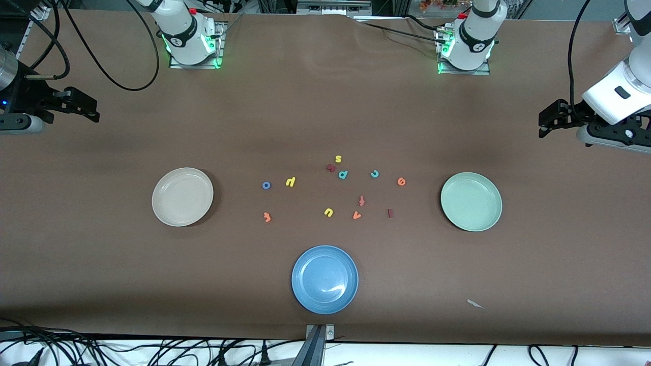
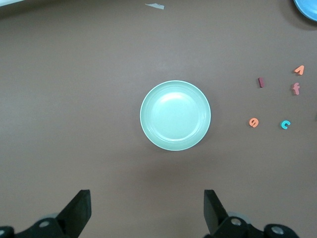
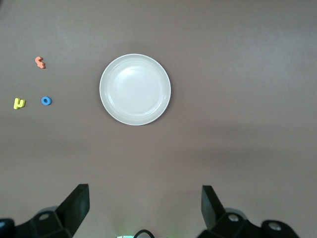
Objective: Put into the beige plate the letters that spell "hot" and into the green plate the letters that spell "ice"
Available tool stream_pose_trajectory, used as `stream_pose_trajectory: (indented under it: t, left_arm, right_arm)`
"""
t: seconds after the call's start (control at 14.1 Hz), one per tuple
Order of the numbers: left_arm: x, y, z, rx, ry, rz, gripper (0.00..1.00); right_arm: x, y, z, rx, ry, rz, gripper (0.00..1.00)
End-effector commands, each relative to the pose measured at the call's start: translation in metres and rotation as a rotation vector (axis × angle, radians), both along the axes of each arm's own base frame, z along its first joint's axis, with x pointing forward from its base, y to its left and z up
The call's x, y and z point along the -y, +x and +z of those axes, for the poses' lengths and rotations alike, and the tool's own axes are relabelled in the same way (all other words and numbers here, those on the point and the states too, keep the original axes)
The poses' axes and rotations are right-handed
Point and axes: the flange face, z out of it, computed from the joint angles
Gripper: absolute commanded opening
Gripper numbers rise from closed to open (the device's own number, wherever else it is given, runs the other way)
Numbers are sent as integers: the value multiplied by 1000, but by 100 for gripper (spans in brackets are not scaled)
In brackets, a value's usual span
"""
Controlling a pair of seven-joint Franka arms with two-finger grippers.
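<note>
The left gripper (image 1: 543,122), at the right edge of the front view, hangs over bare bench with its jaws released and holding nothing; the left arm waits. The right gripper (image 1: 94,109), at the left edge of the frame, also has its jaws released and empty over bare bench.

The green plate (image 1: 496,203) sits right of centre, the beige plate (image 1: 182,175) left of centre, both without letters.

Between them, mid-frame, lie the scattered letters. Toward the beige plate: the blue o (image 1: 266,185), the yellow h (image 1: 290,181) beside it, and the orange t (image 1: 267,217) lower in the frame. Toward the green plate: the teal c (image 1: 375,174), the orange e (image 1: 401,181), and the dark red i (image 1: 390,213) lower.

A blue plate (image 1: 305,300) sits at lower centre.
</note>
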Motion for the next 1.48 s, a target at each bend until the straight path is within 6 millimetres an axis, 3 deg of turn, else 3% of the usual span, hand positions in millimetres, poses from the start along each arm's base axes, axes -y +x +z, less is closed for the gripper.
stream_pose_trajectory:
  t: [0.0, 1.41]
  left_arm:
    - [-2, -2, 0, -8, 17, -5, 100]
    - [-3, 4, -6, -11, 19, 9, 100]
  right_arm:
    - [-2, 3, 6, 8, 19, 2, 100]
    - [-2, 4, 6, 11, 19, 0, 100]
